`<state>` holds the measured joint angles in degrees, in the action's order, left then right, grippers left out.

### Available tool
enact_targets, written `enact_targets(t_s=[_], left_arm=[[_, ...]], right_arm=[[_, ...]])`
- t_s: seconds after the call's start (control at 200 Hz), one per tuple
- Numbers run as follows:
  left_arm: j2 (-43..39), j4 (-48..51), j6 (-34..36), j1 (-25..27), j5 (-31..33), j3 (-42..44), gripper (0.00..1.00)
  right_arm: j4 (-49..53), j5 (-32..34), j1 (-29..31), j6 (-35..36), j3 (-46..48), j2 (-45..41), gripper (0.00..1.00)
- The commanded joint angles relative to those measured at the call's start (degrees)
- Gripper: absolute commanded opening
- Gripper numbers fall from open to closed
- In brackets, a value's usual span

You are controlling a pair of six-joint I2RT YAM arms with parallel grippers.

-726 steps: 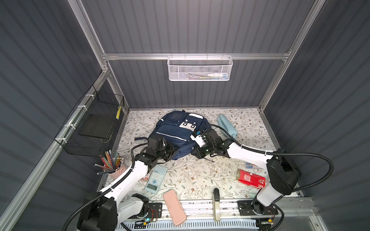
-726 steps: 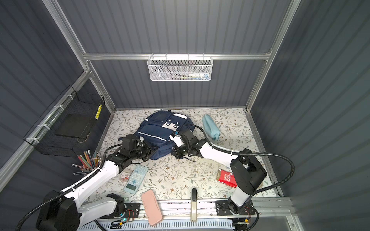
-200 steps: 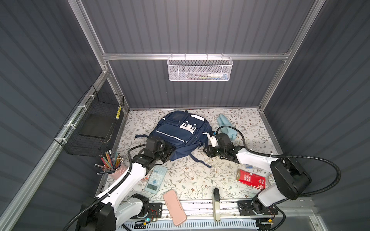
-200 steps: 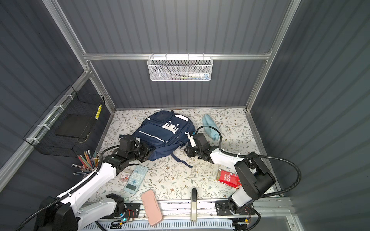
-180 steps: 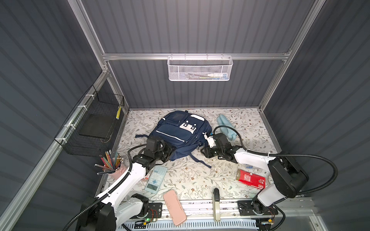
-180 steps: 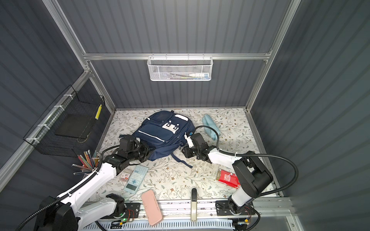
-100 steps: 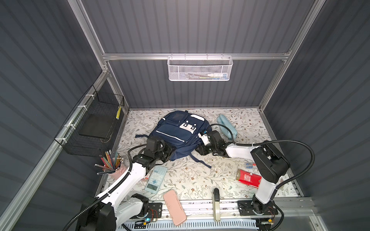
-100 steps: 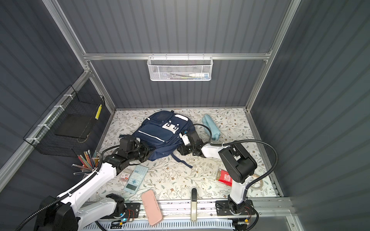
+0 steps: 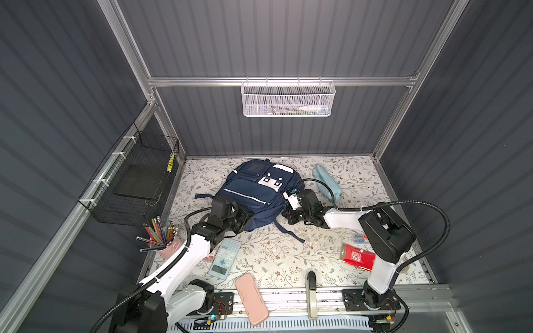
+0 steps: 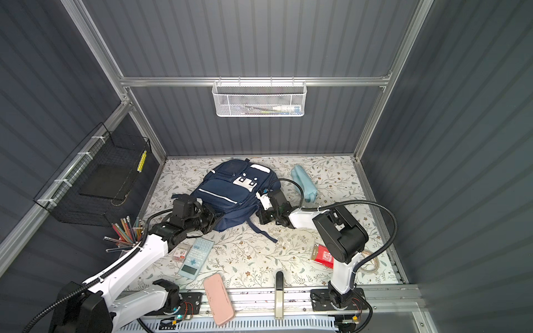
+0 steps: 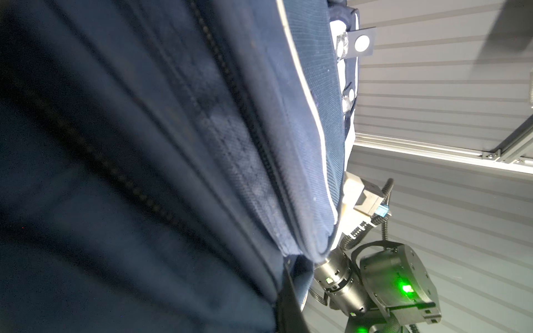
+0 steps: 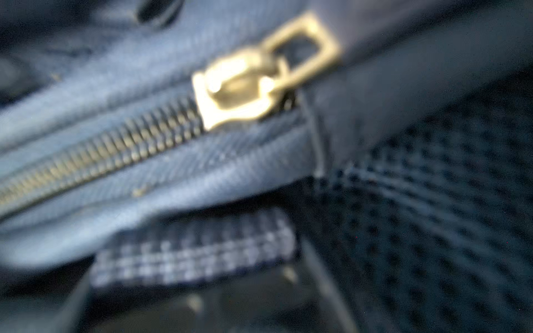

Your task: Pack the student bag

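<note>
The student bag (image 9: 253, 187) lies flat on the floral surface (image 9: 274, 253), just below the centre of both top views. The left hand (image 9: 244, 219) is closed at the bag's lower-left corner, and the right hand (image 9: 285, 214) is closed at its lower-right edge. The left hand has most likely caught fabric, but the grip of the right hand's fingers is hidden in every view, so whether it has caught any cannot be told.

In the right wrist view the brass zipper slider (image 12: 239, 89) and its pull sit free in the upper middle, blurred and very near. The main risk is that the right hand has shut on webbing or nothing rather than the pull, so a tug would drag the whole bag instead of opening it. If the left hand has no real hold, the bag could slide toward the light blue pouch (image 9: 326, 180) at upper right. The loose strap (image 9: 288, 232) could also snag.
</note>
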<state>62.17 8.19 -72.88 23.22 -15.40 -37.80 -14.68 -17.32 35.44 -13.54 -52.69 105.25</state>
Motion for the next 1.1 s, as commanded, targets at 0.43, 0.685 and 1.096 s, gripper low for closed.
enact_targets(t_s=[0.43, 0.685, 1.096], left_arm=[[-0.2, 1.0, 0.8, 0.1, -0.9, -3.0, 0.0], [3.4, -5.8, 5.0, 1.5, -4.9, -3.7, 0.0], [1.8, 2.6, 8.9, 0.8, -3.0, -4.8, 0.62]], right_arm=[[5.8, 4.6, -4.9, -4.7, -0.3, 2.3, 0.0], [-0.3, -0.4, -4.6, -7.9, 8.0, -9.7, 0.53], [19.4, 12.6, -5.6, -10.3, -4.9, -23.4, 0.8]])
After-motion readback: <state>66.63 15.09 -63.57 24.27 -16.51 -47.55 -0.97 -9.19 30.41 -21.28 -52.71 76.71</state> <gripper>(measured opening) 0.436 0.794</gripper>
